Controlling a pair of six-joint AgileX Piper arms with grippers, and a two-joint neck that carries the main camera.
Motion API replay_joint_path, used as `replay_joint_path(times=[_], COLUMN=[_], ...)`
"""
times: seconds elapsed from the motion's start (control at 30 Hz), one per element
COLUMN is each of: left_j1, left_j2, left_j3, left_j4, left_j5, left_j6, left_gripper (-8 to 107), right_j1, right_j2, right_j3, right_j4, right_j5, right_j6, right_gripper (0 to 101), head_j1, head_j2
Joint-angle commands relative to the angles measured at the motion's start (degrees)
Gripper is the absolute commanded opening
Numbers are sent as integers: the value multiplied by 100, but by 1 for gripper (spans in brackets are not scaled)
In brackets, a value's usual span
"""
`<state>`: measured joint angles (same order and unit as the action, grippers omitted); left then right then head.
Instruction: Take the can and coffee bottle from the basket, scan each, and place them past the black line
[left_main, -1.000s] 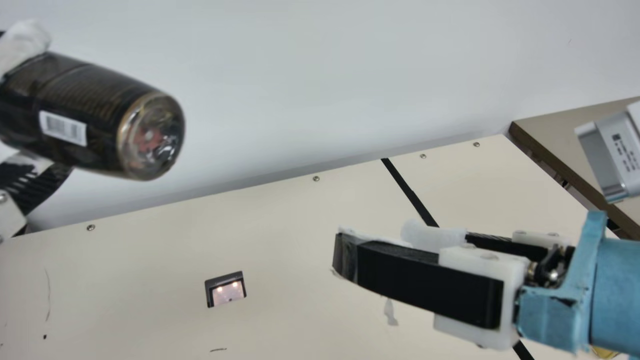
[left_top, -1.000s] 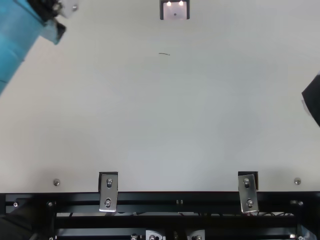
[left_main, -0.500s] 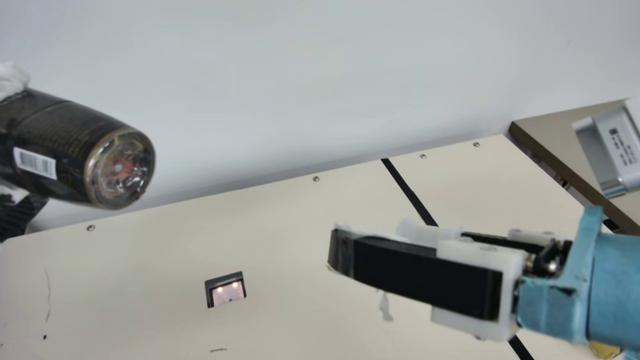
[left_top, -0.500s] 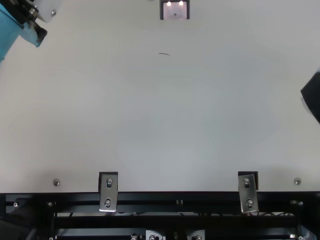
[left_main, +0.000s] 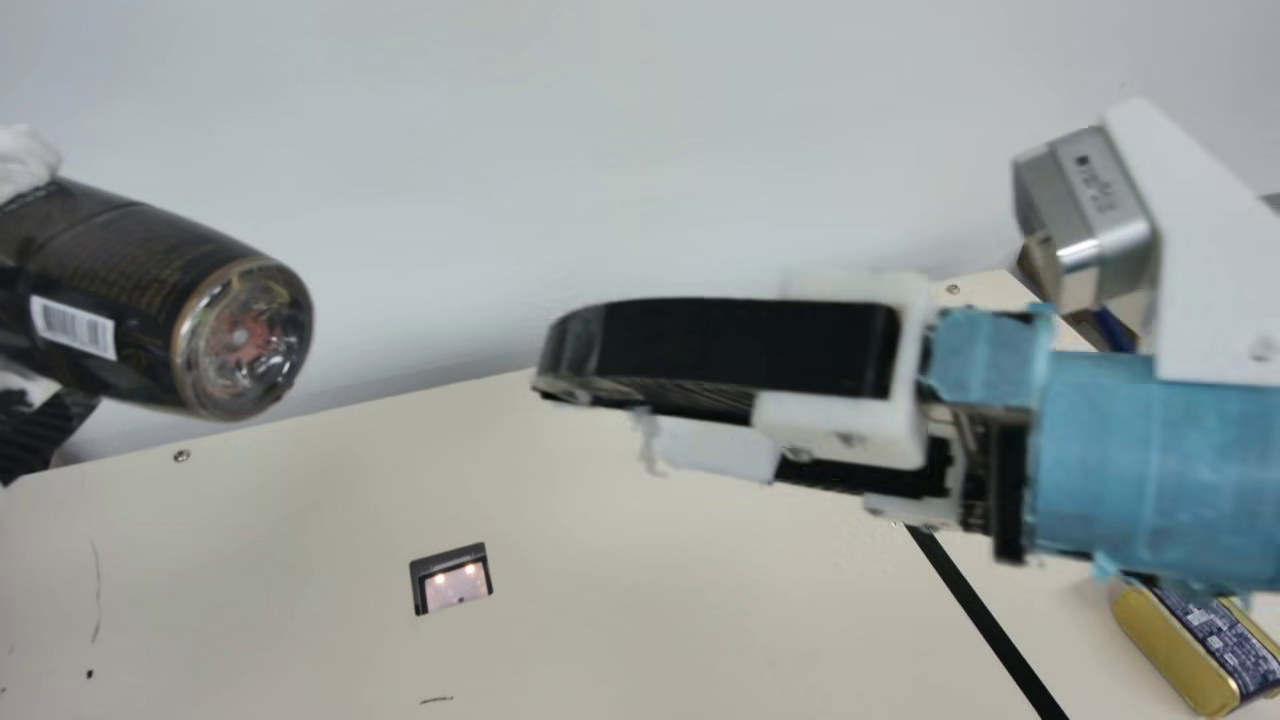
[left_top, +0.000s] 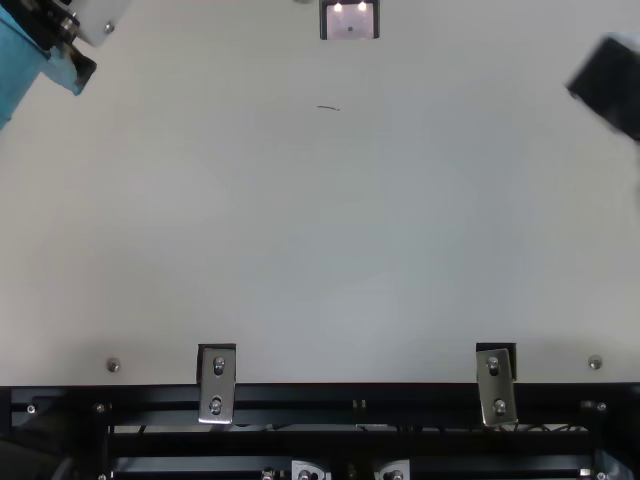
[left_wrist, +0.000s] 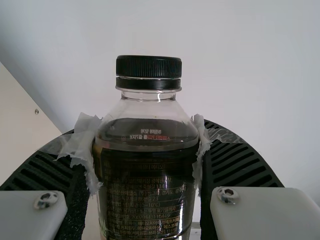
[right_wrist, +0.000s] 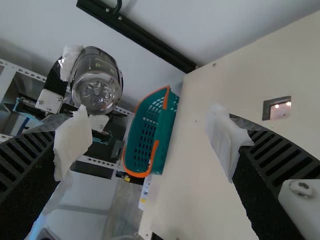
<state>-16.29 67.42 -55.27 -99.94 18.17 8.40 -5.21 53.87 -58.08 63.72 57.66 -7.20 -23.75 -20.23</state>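
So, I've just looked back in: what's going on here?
The left gripper holds the coffee bottle up off the table, its barcode label visible. The right gripper is open and empty. The gold can lies across the black line from the scanner; the bottle is not yet placed there. I can't tell whether it has been scanned.

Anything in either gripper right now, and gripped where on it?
Left gripper has the coffee bottle, pinched from both sides around the upper body, just below the shoulder; cap is free. Right gripper is open and holds nothing.
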Motion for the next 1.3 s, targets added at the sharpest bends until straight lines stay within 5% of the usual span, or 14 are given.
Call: replay_joint_path(times=[0.0, 0.23, 0.27, 0.4, 0.7, 1.27], left_j1=[0, 0, 0, 0, 0, 0], left_j2=[0, 0, 0, 0, 0, 0], left_j3=[0, 0, 0, 0, 0, 0], left_j4=[0, 0, 0, 0, 0, 0], left_j5=[0, 0, 0, 0, 0, 0], left_j6=[0, 0, 0, 0, 0, 0], left_gripper=[10, 10, 10, 10, 10, 10], right_j1=[553, 1747, 1299, 1734, 1757, 2682], right_j2=[113, 557, 488, 565, 598, 1016], right_j3=[19, -7, 17, 0, -6, 9], right_j4=[-7, 67, 179, 192, 434, 2014], right_j5=[-402, -1488, -1099, -1491, -1616, -3072], right_j6=[207, 640, 605, 660, 717, 1200], right_gripper=[101, 101, 101, 101, 101, 101], head_j1=[-107, -107, -107, -107, -107, -107], head_j2=[-35, -35, -35, -35, -35, -35])
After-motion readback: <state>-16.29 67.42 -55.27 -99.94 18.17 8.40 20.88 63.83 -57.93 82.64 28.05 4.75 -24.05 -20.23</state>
